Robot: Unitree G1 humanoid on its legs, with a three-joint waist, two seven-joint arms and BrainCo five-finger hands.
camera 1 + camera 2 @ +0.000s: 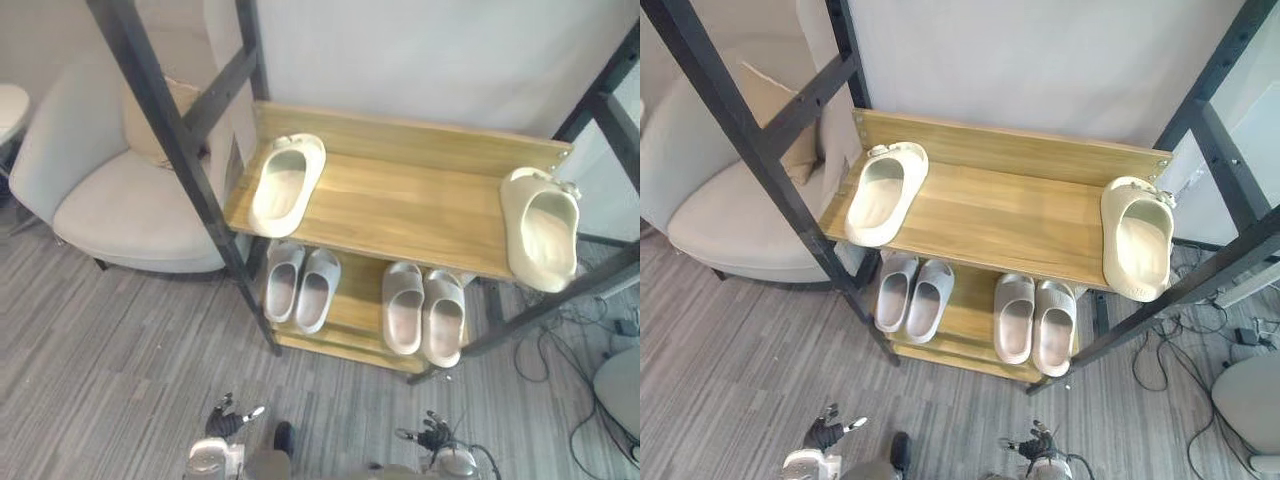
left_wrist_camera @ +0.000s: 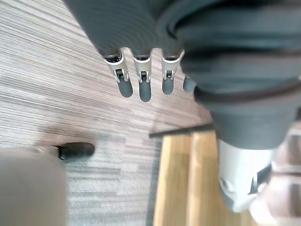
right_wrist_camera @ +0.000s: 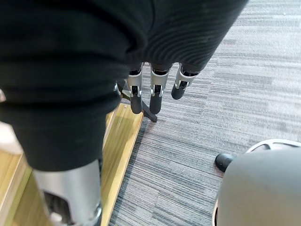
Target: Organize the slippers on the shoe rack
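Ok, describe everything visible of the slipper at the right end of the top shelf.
The cream slipper looks like one piece of soft moulded foam, with a deep open footbed and a studded strap at its far end. It lies sole down at the right end of the wooden top shelf, its near end jutting past the front edge, beside a black frame bar. A second slipper lies apart at the left end.

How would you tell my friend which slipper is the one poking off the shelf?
Find the wooden shoe rack with black legs and look at its top shelf. Go to the right end, where one cream slipper sits alone. Its end pokes past the front edge, while the other top slipper lies at the left end and the lower-shelf pairs sit side by side.
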